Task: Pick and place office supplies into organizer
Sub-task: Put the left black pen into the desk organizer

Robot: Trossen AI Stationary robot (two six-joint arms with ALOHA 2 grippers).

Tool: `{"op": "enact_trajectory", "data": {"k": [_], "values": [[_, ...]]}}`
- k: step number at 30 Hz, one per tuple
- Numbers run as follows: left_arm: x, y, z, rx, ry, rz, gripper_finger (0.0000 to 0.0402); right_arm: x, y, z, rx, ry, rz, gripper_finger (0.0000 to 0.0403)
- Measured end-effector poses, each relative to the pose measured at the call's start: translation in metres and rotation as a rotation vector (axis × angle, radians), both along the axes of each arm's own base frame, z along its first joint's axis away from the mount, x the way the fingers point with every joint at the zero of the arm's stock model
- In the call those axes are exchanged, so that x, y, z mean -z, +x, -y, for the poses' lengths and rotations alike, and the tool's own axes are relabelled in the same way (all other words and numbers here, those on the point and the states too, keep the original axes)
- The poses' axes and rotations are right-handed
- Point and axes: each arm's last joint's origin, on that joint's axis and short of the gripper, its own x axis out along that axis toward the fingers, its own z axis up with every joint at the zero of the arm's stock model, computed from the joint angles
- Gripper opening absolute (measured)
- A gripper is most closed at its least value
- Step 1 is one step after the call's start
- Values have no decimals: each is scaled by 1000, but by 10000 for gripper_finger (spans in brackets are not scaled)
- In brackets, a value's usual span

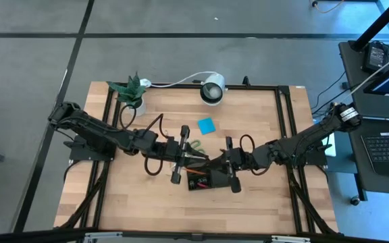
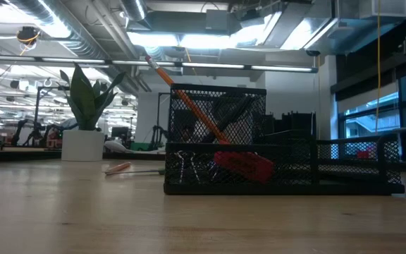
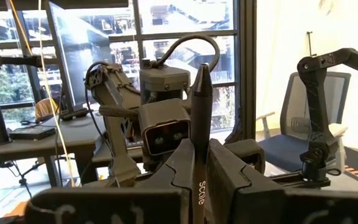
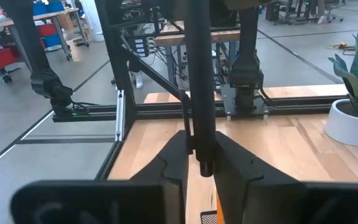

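A black pen (image 3: 201, 106) stands roughly upright in the air over the organizer (image 1: 204, 179), with both grippers shut on it. My left gripper (image 3: 199, 152) reaches in from the table's left and my right gripper (image 4: 201, 146) from the right; they meet at the table's middle (image 1: 206, 160). The organizer (image 2: 280, 166) is a black mesh tray with a taller cup part. An orange pencil (image 2: 189, 95) leans out of that cup, and a red piece (image 2: 245, 166) and clips lie inside. Green-handled scissors (image 1: 194, 146) and a blue sticky-note pad (image 1: 206, 125) lie on the wood. My left gripper pinches the pen's barrel (image 3: 200, 163) between its two fingers, below the pointed top end (image 3: 202, 70). The fingers come level from the table's left and lie across the pen. The pen stands upright, clear of the table. My right gripper pinches the same pen just above its lower end (image 4: 205, 167), which shows between the two fingers (image 4: 169, 165). The fingers come level from the table's right, across the pen. The barrel (image 4: 199, 74) runs up out of the picture.
A potted plant (image 1: 130, 91) and a white round lamp (image 1: 213, 90) with its cable stand at the far edge. A small orange-handled tool (image 2: 118, 168) lies on the wood left of the organizer. Bare wood stretches along the near edge (image 1: 147, 209).
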Motion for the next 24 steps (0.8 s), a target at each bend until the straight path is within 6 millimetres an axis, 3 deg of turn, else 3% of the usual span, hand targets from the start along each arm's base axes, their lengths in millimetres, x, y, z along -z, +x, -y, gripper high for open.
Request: {"op": "enact_trajectory", "data": {"k": [15, 24], "values": [[3, 0, 1, 40, -39, -43, 104, 0, 0, 0, -3, 2, -3, 55], [9, -22, 1, 64, -92, -310, 150, 2, -1, 1, 11, -7, -23, 55]]}}
